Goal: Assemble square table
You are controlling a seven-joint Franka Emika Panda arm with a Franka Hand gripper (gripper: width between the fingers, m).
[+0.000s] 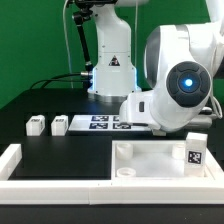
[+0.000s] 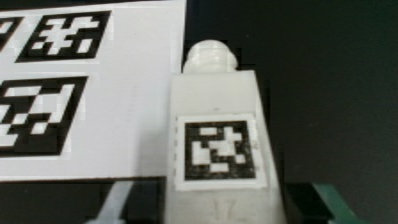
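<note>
The end effector (image 2: pixel 217 206) straddles one leg (image 2: pixel 217 120) that lies flat on the black surface (image 2: pixel 338 90), tag upward, just beside the marker board (image 2: pixel 107 100). Its fingers (image 2: pixel 128 205) are partly closed and sit hard by the leg's two sides; whether they actually grip it I cannot tell. In the exterior view the slab (image 1: pixel 140 156) lies at the front, near the rail (image 1: pixel 10 160), and two more legs (image 1: pixel 35 125) sit toward that view's left.
</note>
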